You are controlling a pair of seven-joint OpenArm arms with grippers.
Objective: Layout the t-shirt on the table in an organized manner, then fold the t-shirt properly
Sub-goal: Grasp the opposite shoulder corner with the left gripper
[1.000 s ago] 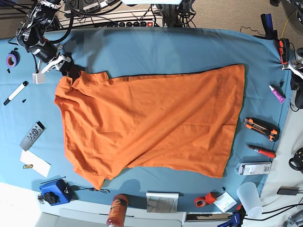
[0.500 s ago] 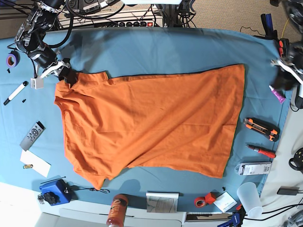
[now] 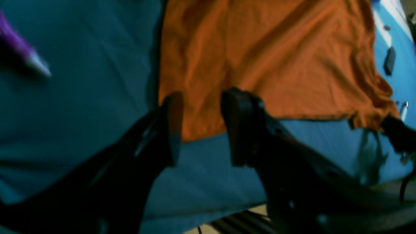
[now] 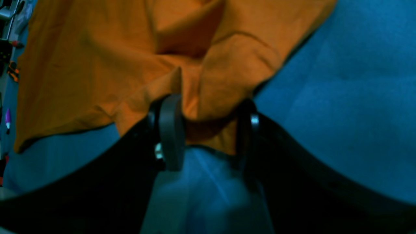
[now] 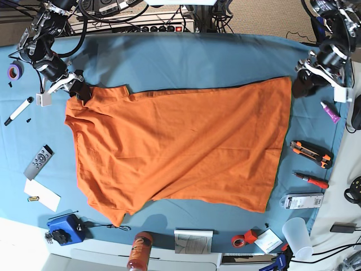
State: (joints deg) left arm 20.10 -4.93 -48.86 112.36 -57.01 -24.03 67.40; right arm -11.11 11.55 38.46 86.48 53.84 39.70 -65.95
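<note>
Right wrist view: the right gripper [image 4: 208,130] has its jaws parted, with a bunched fold of the t-shirt [image 4: 113,58] sitting between them; the cloth touches the inner face of each pad, but whether it is pinched tight cannot be told. Beyond the fingertips the orange cloth spreads away in soft wrinkles, and bare table [image 4: 351,97] lies to one side of the jaws.

Left wrist view shows the left gripper [image 3: 201,128] with jaws apart and holding nothing, hanging above a corner of the t-shirt [image 3: 266,55]. Teal table [image 3: 81,97] lies beside and beneath the jaws, and a blurred purple tube [image 3: 22,52] lies off to one side.

From the base camera, the t-shirt [image 5: 180,147] lies spread across the middle of the table [image 5: 203,59], a gripper at each of two neighbouring corners. Beyond the left gripper [image 5: 304,84], along the table's edge, lie a utility knife [image 5: 311,154] and a screwdriver [image 5: 311,180]; past the right gripper [image 5: 76,89] lie a black marker [image 5: 18,110] and a remote [image 5: 38,161].
</note>
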